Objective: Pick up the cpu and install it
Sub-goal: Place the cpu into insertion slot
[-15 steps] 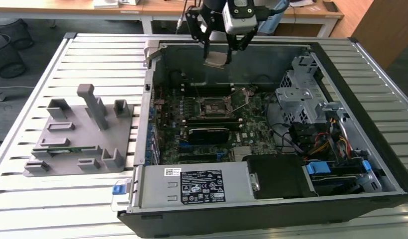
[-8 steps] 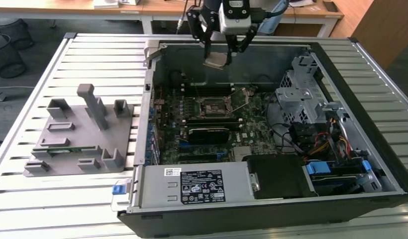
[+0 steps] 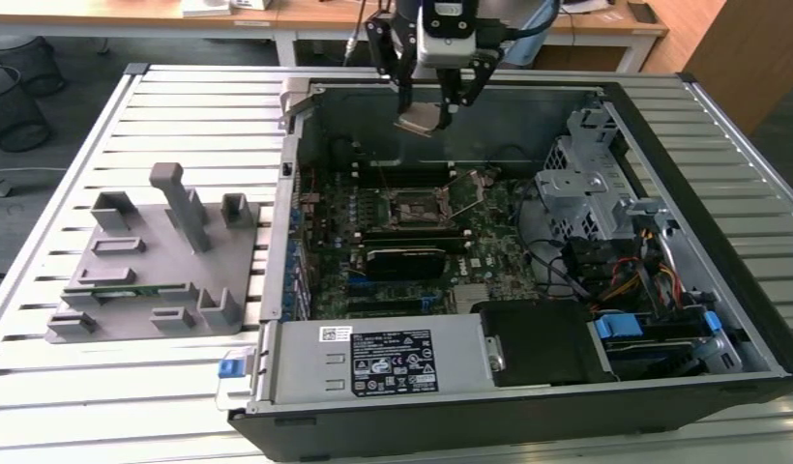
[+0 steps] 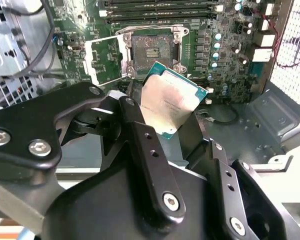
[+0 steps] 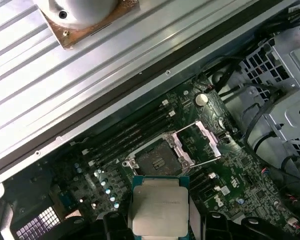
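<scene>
The cpu (image 3: 420,121) is a flat silvery square chip with a thin greenish rim. It hangs in the air, tilted, above the far part of the open computer case. My gripper (image 3: 429,108) is shut on the cpu, its black fingers (image 4: 140,135) clamping the chip's edges. Both wrist views show the cpu (image 4: 167,100) (image 5: 159,206) held between the fingers. Below it on the green motherboard lies the empty socket (image 3: 412,202) (image 4: 150,50) (image 5: 160,160) with its metal retention lid (image 5: 199,140) swung open.
The black computer case (image 3: 758,290) lies open on a slatted metal table (image 3: 177,106). A grey fixture (image 3: 158,261) with a green memory stick stands at the exterior view's left. A drive cage (image 3: 590,184) and cables (image 3: 629,280) fill the case's right side.
</scene>
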You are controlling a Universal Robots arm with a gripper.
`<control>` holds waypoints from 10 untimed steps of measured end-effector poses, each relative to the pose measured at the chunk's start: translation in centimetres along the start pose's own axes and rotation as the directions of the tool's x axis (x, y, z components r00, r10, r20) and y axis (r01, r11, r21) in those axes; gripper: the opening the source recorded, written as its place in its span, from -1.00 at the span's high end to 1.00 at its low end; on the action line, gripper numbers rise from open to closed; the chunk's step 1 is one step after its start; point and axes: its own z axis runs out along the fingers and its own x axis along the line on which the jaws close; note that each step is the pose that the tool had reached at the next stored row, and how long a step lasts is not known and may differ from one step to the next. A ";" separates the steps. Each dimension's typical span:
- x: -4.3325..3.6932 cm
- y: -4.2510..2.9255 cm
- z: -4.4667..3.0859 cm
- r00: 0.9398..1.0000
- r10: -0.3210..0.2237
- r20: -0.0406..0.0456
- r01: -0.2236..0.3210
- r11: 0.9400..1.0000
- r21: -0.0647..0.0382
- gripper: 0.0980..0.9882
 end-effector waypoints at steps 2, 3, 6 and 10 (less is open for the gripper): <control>0.00 0.00 0.03 1.000 0.028 0.002 -0.028 1.000 0.000 0.01; 0.00 0.00 0.05 0.999 0.042 0.003 -0.042 0.999 0.000 0.01; 0.00 0.00 0.11 0.996 0.087 0.007 -0.087 0.996 0.001 0.01; 0.00 -0.01 0.19 0.990 0.144 0.012 -0.144 0.990 0.002 0.01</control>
